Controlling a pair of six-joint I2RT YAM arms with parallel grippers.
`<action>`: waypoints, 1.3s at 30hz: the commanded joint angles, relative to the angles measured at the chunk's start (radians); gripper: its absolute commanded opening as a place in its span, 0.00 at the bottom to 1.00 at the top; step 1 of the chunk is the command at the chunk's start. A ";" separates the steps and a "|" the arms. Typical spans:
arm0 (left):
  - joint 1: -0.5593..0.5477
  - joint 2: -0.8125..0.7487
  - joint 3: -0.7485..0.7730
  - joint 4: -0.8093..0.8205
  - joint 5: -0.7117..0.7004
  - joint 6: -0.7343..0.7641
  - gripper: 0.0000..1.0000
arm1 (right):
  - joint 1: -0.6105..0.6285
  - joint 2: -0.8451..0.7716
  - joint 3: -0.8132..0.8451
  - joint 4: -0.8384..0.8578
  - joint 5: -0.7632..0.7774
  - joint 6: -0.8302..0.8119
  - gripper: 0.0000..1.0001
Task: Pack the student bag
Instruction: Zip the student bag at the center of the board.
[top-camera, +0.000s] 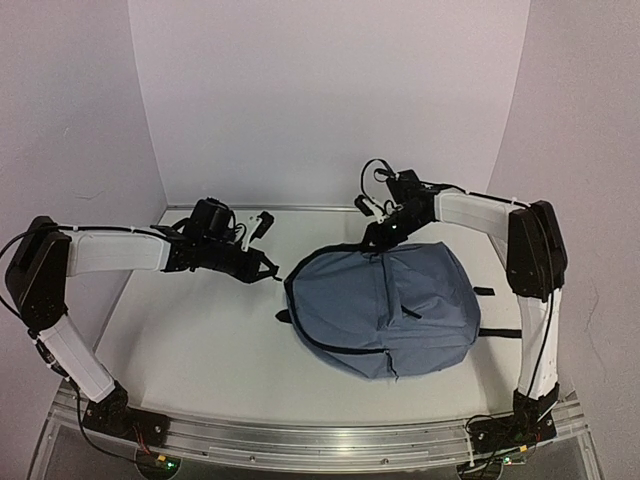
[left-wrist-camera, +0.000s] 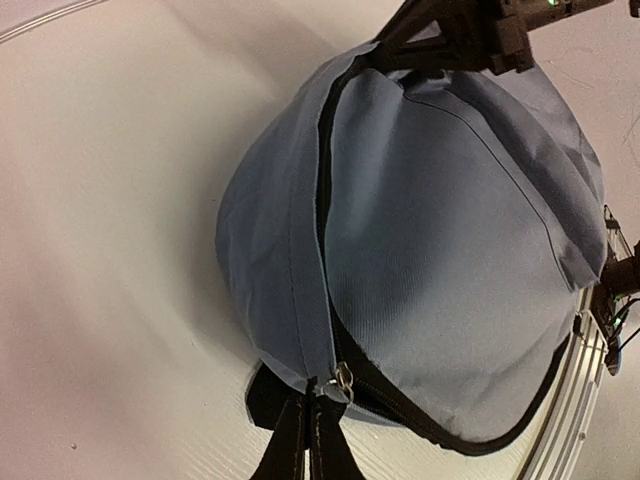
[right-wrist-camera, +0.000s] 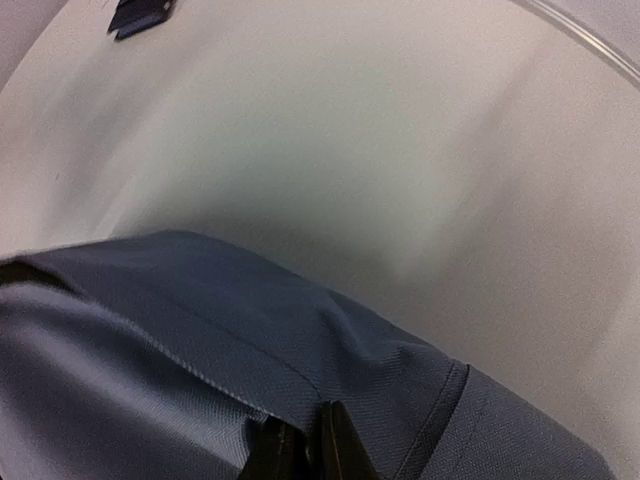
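Observation:
The student bag (top-camera: 390, 300) is a slate-blue fabric backpack lying flat at centre right of the white table. My left gripper (top-camera: 273, 271) is at the bag's left edge. In the left wrist view its fingers (left-wrist-camera: 290, 445) are pressed together right at the metal zipper pull (left-wrist-camera: 343, 379), where the black zipper meets the bag (left-wrist-camera: 450, 250). My right gripper (top-camera: 386, 234) is at the bag's far edge. Its fingers (right-wrist-camera: 345, 450) stand close together around a fold of the bag's fabric (right-wrist-camera: 200, 320).
Black straps (top-camera: 498, 333) stick out from the bag's right side. White walls close in the left, back and right. A metal rail (top-camera: 330, 440) runs along the near edge.

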 joint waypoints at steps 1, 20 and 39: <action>0.013 -0.010 0.043 0.027 0.010 -0.021 0.00 | 0.045 -0.109 -0.003 -0.087 -0.144 -0.120 0.44; 0.014 -0.072 -0.029 0.178 0.122 -0.077 0.00 | 0.157 0.181 0.354 -0.088 -0.377 -0.372 0.72; 0.012 -0.120 -0.068 0.183 0.140 -0.073 0.00 | 0.183 0.247 0.379 0.004 -0.032 -0.381 0.00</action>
